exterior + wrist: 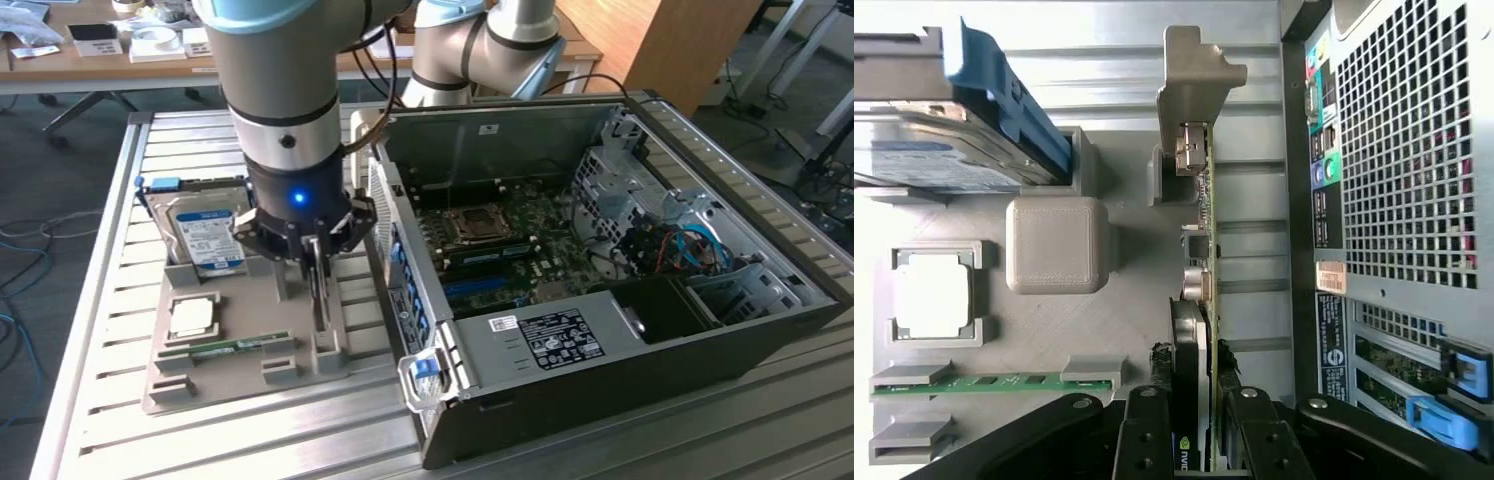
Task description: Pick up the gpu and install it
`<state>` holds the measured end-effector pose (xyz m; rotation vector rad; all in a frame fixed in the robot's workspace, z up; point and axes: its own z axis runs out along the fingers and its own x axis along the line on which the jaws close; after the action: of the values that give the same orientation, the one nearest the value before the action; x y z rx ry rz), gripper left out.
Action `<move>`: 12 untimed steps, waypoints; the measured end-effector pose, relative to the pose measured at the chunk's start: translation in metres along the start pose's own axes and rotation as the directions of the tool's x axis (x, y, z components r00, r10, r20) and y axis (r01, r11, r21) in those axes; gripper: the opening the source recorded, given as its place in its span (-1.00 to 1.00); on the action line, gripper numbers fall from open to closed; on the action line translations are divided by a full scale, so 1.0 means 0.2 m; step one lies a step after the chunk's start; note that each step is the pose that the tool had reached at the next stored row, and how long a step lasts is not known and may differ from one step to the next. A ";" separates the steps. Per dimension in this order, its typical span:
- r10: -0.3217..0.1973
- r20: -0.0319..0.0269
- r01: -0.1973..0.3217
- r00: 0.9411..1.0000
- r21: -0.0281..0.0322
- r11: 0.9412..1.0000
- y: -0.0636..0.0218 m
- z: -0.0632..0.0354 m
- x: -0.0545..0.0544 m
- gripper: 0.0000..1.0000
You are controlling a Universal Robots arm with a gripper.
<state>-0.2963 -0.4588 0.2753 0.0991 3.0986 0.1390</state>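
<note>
The gpu [320, 300] is held on edge just above a slot of the grey holder tray [240, 372], beside the open computer case [747, 330]. In the wrist view the gpu [1201, 250] is a thin dark card seen edge-on, with its pale metal bracket [1194, 70] at the far end. My gripper [316, 262] hangs straight above it, and the two black fingers [1149, 435] sit tight against both faces of the card near its end away from the bracket. The gripper [1201, 445] is shut on the gpu. The motherboard [514, 240] lies exposed inside the case.
On the same tray lie a silver hard drive [207, 235] with a blue clip, a processor [191, 317] in its frame and a green memory stick [240, 346]. The case's perforated rear panel [1399, 150] stands close beside the card. The tray rests on a slatted metal table [94, 300].
</note>
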 end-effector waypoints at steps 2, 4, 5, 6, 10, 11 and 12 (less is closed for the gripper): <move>0.000 0.000 0.000 1.000 -0.004 1.000 0.003 -0.026 0.00 -0.47; 0.000 0.000 0.000 1.000 -0.006 1.000 0.005 -0.054 0.00 -0.47; 0.000 0.000 0.000 1.000 -0.007 1.000 0.006 -0.066 0.00 -0.47; 0.000 -0.001 0.000 1.000 -0.008 1.000 0.007 -0.079 0.00 -0.47; 0.001 -0.001 -0.001 1.000 -0.011 1.000 0.012 -0.130 0.00 -0.47; 0.001 -0.001 -0.001 1.000 -0.012 1.000 0.013 -0.145 -0.01 -0.47; 0.001 -0.001 -0.001 1.000 -0.014 1.000 0.015 -0.159 -0.01 -0.47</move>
<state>-0.2963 -0.4588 0.3073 0.0996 3.0980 0.1600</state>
